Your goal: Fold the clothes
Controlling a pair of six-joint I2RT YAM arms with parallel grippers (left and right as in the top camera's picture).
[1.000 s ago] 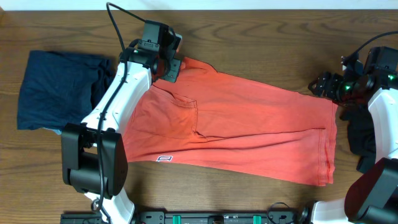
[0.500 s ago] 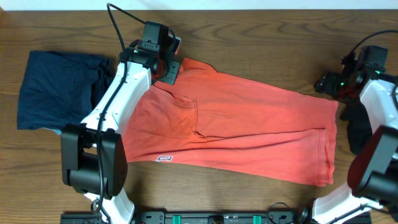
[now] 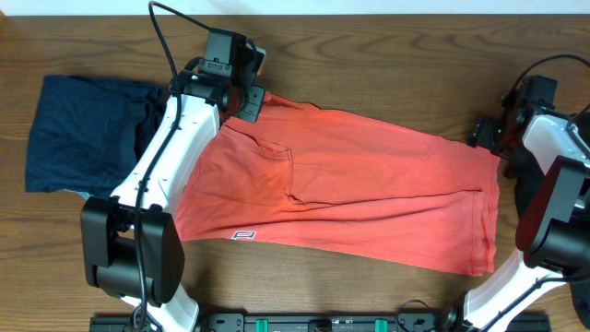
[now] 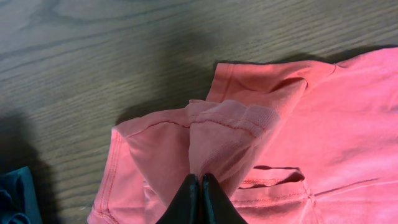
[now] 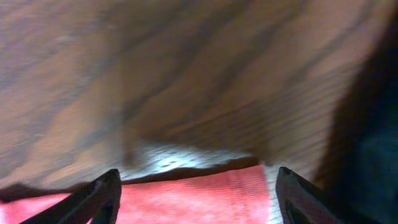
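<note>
Across the middle of the wooden table, coral-red T-shirt spread out flat, long side running left to right. Up at its far-left corner, left gripper pressed together, pinching a raised fold of the red fabric. Over at the right edge, right gripper spread wide, gripping nothing, hanging above the shirt's hem and bare wood. Navy garment bunched at the left end, just beside the left arm.

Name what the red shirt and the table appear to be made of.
Red shirt: soft knit, probably cotton jersey, matte; it bunches into folds and shows stitched hems.
Table: wood or wood-look laminate, low sheen; brown grain lines run across it.
</note>
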